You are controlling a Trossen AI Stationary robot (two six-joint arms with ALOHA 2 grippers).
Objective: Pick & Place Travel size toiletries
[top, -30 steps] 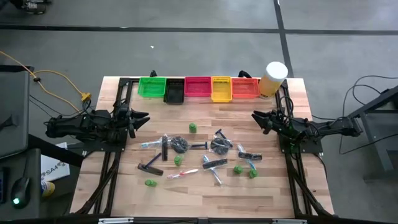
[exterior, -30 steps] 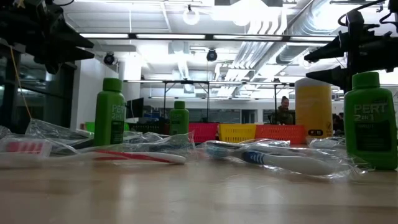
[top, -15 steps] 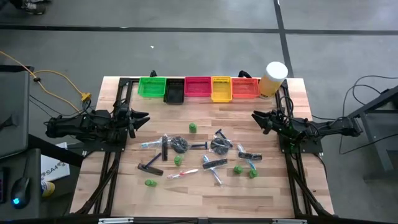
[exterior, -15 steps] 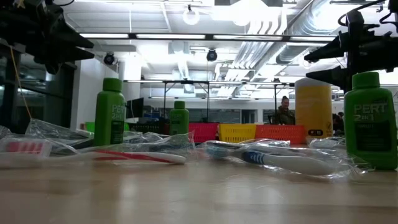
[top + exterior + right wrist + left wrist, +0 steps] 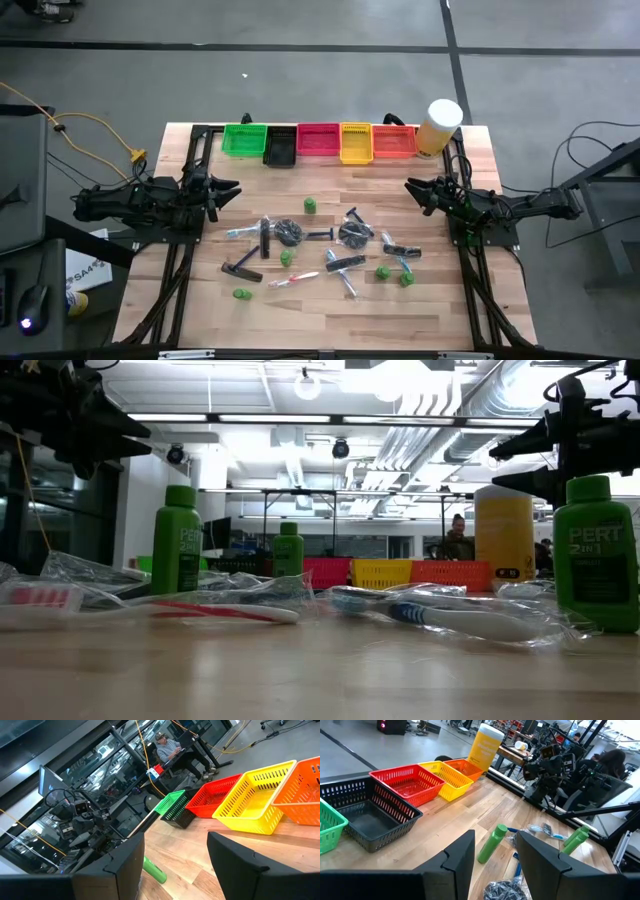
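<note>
My left claw (image 5: 226,190) hovers over the left edge of the tabletop (image 5: 320,320) with its fingers spread apart and nothing between them. My right claw (image 5: 416,190) hangs over the opposite edge, facing the left one across the wood, fingers likewise parted and empty.

The toiletries lie scattered between my two claws, nearer the front of the tabletop than either claw. Straight ahead of my left claw, and closest to it, a little green bottle (image 5: 492,843) stands upright, alone. Toward the front edge from it sits a dark round disc (image 5: 289,233) in clear wrap, with a black comb (image 5: 265,238) just beside it. A second black comb (image 5: 241,269) lies below my left claw's reach, and another green bottle (image 5: 241,294) lies toward the front edge. A pink toothbrush (image 5: 295,279) lies in the middle. Nearer my right claw are a second dark disc (image 5: 354,234), a wrapped blue toothbrush (image 5: 450,617) and two more green bottles (image 5: 383,271), close together.

Behind both claws, along the far edge, stand a row of bins: green bin (image 5: 243,139), black bin (image 5: 280,146), red bin (image 5: 317,139), yellow bin (image 5: 355,142), orange bin (image 5: 393,140). A pale-yellow cylinder (image 5: 440,126) with a white lid stands just beyond the orange one, behind my right claw. A person (image 5: 171,747) sits at a desk in the room beyond.
</note>
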